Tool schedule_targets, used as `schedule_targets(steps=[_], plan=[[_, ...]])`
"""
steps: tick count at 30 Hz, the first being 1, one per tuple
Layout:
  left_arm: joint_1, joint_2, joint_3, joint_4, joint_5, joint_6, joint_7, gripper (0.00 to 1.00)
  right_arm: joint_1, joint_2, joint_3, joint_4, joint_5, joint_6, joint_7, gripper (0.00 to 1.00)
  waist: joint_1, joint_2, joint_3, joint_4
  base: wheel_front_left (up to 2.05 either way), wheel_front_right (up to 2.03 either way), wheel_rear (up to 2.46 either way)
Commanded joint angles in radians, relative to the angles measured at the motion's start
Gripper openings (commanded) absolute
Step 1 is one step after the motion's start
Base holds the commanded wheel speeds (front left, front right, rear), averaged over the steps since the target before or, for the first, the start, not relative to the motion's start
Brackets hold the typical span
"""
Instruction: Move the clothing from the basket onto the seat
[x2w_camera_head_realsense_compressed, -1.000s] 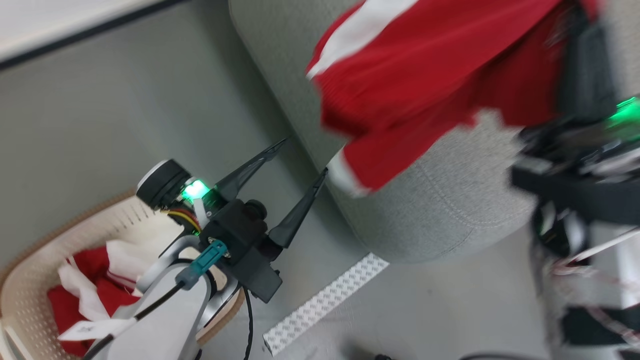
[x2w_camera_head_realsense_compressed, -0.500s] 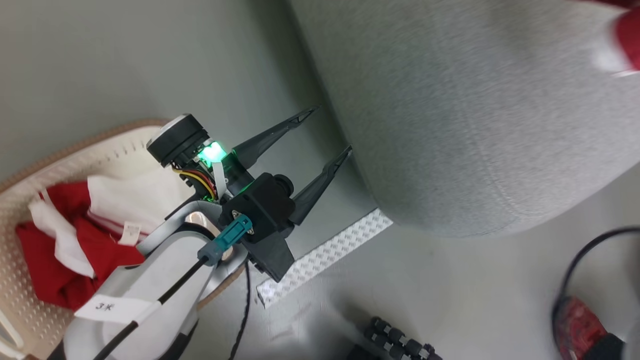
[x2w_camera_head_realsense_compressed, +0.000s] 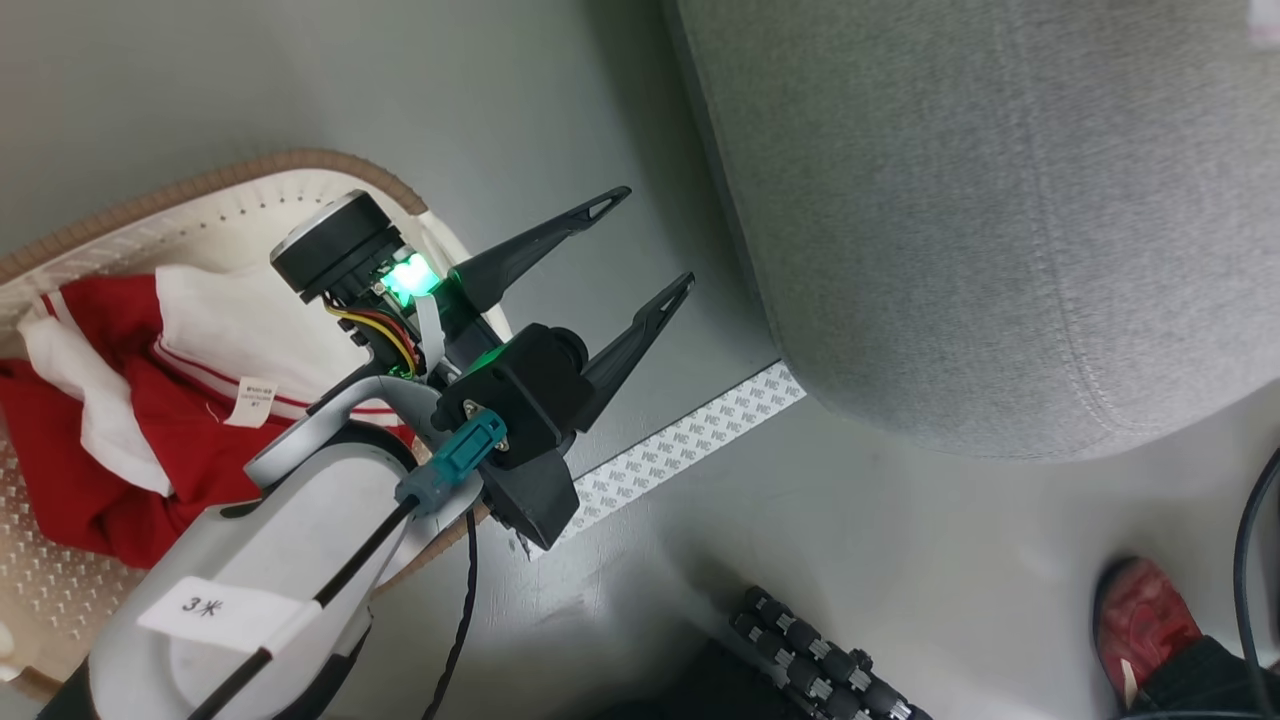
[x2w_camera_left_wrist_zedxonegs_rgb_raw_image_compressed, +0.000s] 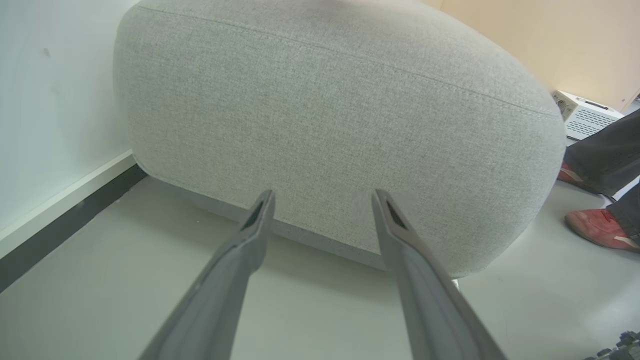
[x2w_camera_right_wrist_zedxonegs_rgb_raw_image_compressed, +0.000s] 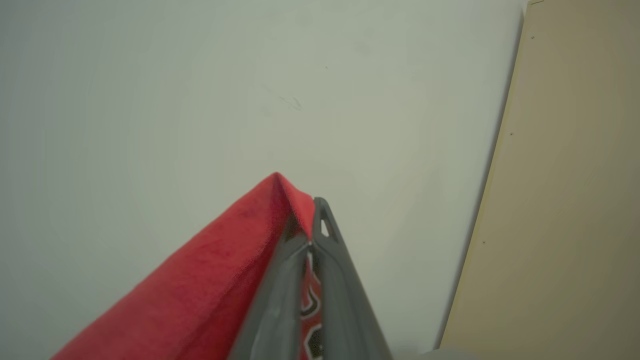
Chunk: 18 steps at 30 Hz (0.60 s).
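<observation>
"At frame left, what is waiting?"

"Red-and-white fabric clothing (x2w_camera_head_realsense_compressed: 120, 470) is lying in the cream perforated plastic basket (x2w_camera_head_realsense_compressed: 180, 185), behind the spread-open left gripper (x2w_camera_head_realsense_compressed: 652, 236) pointing at the large grey upholstered seat (x2w_camera_head_realsense_compressed: 1000, 220). The right gripper (x2w_camera_right_wrist_zedxonegs_rgb_raw_image_compressed: 312, 220) is clamping red cloth (x2w_camera_right_wrist_zedxonegs_rgb_raw_image_compressed: 190, 290)."

left pincer (x2w_camera_head_realsense_compressed: 652, 236): fingers spread, empty | right pincer (x2w_camera_right_wrist_zedxonegs_rgb_raw_image_compressed: 307, 216): clamped on clothing (x2w_camera_right_wrist_zedxonegs_rgb_raw_image_compressed: 200, 290)

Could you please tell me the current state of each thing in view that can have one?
left gripper, jaws open, empty.
right gripper, jaws shut on the red garment.
red garment, pinched at a fold, draping from the jaws.
basket, upright, partly filled.
clothing, crumpled inside the basket.
</observation>
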Motion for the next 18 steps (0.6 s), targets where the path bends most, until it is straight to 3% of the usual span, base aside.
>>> schedule_targets(steps=[1,7,17,18], plan=[[-0.004,0.010,-0.006,-0.006,-0.009,0.000,0.007,1.00,-0.003,-0.007,-0.018,0.032,-0.016,0.000,-0.002,0.00,-0.0001,-0.0002,0.021,0.006,0.00,0.00,0.00],[0.009,0.023,-0.013,-0.017,-0.021,0.001,0.015,1.00,-0.002,0.025,-0.066,0.204,-0.057,0.000,-0.002,0.00,-0.0001,-0.0002,0.034,0.011,0.00,0.00,0.00],[0.009,0.031,-0.015,-0.016,-0.031,0.007,0.030,1.00,-0.012,0.090,-0.018,0.495,-0.113,0.000,-0.002,0.00,-0.0001,-0.0002,0.021,0.001,0.00,0.00,0.00],[0.013,0.032,-0.015,-0.017,-0.032,0.008,0.030,1.00,-0.003,0.103,-0.020,0.527,-0.119,0.000,-0.002,0.05,-0.0001,-0.0002,0.018,-0.001,0.00,0.00,0.00]])
